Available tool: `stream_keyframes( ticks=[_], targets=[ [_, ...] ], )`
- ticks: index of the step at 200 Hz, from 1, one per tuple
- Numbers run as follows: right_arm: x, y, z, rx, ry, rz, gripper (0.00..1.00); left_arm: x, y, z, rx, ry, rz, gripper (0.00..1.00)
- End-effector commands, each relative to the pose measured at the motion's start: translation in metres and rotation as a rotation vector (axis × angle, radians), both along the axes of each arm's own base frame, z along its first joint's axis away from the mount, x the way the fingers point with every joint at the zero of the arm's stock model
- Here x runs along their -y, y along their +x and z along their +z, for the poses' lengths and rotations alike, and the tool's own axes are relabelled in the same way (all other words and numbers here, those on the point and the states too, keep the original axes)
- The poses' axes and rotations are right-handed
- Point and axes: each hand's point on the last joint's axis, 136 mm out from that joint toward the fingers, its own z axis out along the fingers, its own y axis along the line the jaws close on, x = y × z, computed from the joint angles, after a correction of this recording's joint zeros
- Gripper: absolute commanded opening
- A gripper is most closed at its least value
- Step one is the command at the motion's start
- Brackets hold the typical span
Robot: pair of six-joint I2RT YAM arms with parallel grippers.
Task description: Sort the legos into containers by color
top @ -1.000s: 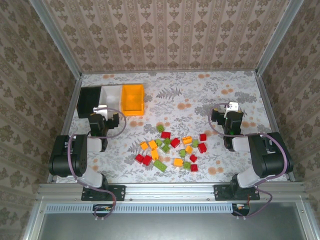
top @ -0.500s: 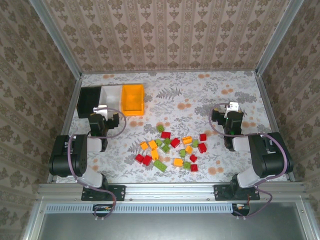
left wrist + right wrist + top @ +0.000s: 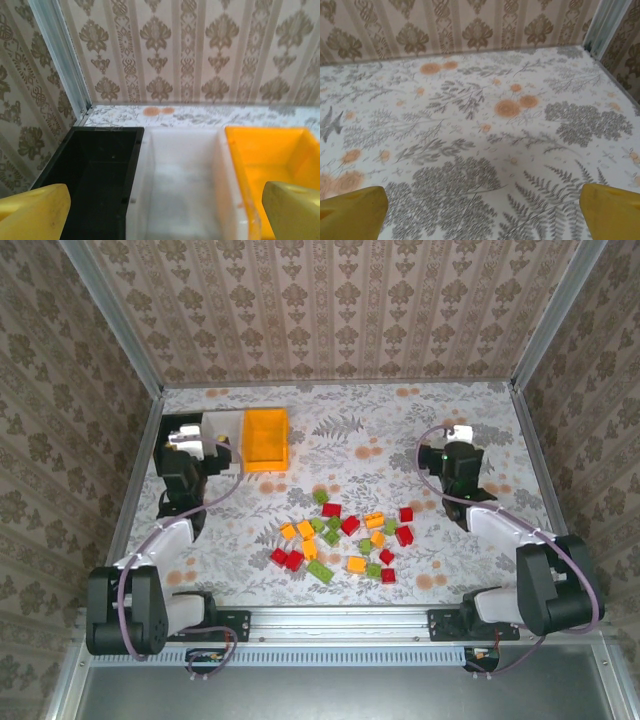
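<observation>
- Legos (image 3: 345,535) in red, orange and lime green are scattered in a loose cluster on the floral table (image 3: 400,420), around its middle and toward the near edge, between the two arms.
- The containers are lined up side by side at the far left corner: the black bin (image 3: 95,175) on the left, the white bin (image 3: 175,185) in the middle and the orange bin (image 3: 270,160) on the right.
- The left arm is stretched forward from its base along the left edge, and the left gripper (image 3: 198,445) is held over the near side of the black and white bins.
- Its yellow fingers (image 3: 37,207) are spread wide and released. In the left wrist view the white bin is framed between them.
- The right arm is stretched forward on the right side, and the right gripper (image 3: 458,445) is held over bare table beyond the cluster.
- Its fingers (image 3: 352,212) are likewise spread wide and released, with patterned table seen between them.
- The legos are kept well apart from both pairs of fingers, nearer the bases than either gripper.
</observation>
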Motion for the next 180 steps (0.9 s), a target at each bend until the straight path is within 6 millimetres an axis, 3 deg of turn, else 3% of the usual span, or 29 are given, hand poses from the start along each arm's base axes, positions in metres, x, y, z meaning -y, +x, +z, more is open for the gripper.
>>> stream_keyframes(
  ticks=[1, 15, 30, 68, 98, 146, 180],
  targets=[
    [0.01, -0.008, -0.003, -0.084, 0.169, -0.132, 1.0, -0.008, 0.002, 0.014, 0.025, -0.253, 0.066, 1.0],
    [0.016, -0.016, -0.016, -0.162, 0.336, -0.248, 1.0, -0.019, 0.0, 0.008, -0.04, -0.4, 0.138, 1.0],
    [0.006, -0.009, -0.023, -0.19, 0.39, -0.206, 1.0, -0.023, 0.002, 0.001, -0.131, -0.517, 0.166, 1.0],
    [-0.026, -0.008, -0.024, -0.294, 0.419, -0.042, 1.0, 0.025, 0.023, 0.005, -0.193, -0.593, -0.112, 1.0],
    [-0.041, -0.014, -0.027, -0.33, 0.405, 0.007, 1.0, 0.053, 0.042, -0.016, -0.404, -0.385, -0.118, 1.0],
    [-0.045, -0.022, -0.028, -0.353, 0.403, 0.003, 1.0, 0.06, 0.074, -0.061, -0.605, -0.118, 0.0, 0.78],
    [-0.047, -0.026, -0.022, -0.349, 0.402, 0.012, 1.0, 0.06, 0.089, -0.088, -0.688, -0.006, 0.064, 0.7]
  ],
)
